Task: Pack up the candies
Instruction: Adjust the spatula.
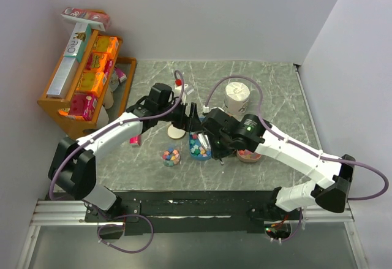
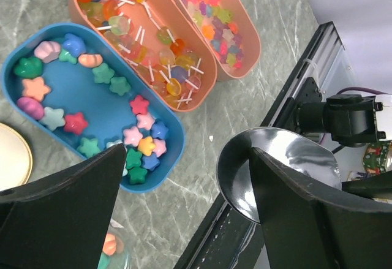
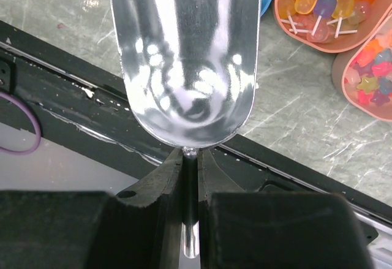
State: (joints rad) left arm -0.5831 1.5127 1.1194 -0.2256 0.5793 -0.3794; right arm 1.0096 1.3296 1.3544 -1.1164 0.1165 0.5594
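Note:
The candies (image 2: 142, 137) are small star and shell sweets in mixed colours, lying in a blue oval tray (image 2: 168, 159); they also show in the top view (image 1: 197, 146). My left gripper (image 2: 184, 220) is open and empty, hovering above the table by the tray's near end. My right gripper (image 3: 191, 177) is shut on the thin handle of a shiny metal scoop (image 3: 184, 54), which is empty. The scoop's bowl also shows in the left wrist view (image 2: 275, 165), just behind my left gripper's right finger. A small clear cup (image 1: 171, 157) holds a few candies.
Two peach trays hold lollipops (image 2: 141, 30) and gummy stars (image 2: 214, 18). A white paper roll (image 1: 237, 97) stands at the back, with a cream lid (image 1: 176, 133) and a red-capped bottle (image 1: 179, 88) nearby. A wooden rack of orange boxes (image 1: 86, 79) stands far left. The black table edge rail (image 3: 73, 97) is close.

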